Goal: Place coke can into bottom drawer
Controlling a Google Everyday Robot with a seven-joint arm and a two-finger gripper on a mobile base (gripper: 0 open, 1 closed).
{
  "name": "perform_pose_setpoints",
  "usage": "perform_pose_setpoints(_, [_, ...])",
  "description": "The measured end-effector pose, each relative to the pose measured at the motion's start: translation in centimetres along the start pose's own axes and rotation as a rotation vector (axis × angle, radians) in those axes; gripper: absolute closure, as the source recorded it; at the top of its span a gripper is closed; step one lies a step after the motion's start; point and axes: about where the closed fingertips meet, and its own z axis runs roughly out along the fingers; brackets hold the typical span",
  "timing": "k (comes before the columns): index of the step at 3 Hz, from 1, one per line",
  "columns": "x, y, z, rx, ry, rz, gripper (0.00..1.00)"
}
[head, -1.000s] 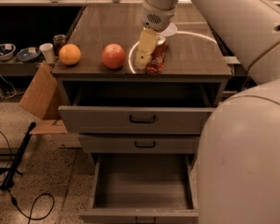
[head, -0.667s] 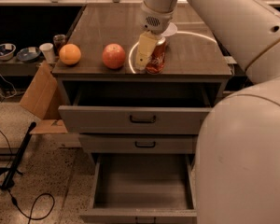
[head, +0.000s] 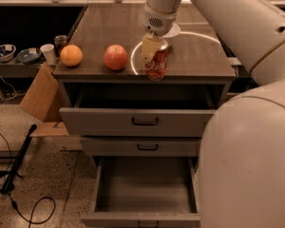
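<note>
Arm comes in from 2 o'clock and the wrist points straight down. The pincer (head: 152, 50) is closing around the top of the coke can (head: 157, 66) at the counter's (head: 204, 56) front edge. At 6 o'clock from the can, the bottom drawer (head: 145, 191) sits pulled open.
</note>
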Motion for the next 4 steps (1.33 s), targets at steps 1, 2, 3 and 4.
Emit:
perform_pose_setpoints(1, [-0.1,0.0,-0.3,0.000,0.000,0.000,0.89])
perform_pose_setpoints(2, [1.4,0.2,-0.9,0.019,0.002,0.035,1.00])
perform_pose_setpoints(3, [4.7,1.2,-1.7,0.042,-0.007,0.119,1.00])
perform_pose_setpoints(4, [9.4,3.5,-1.5,0.036,-0.021,0.238,1.00])
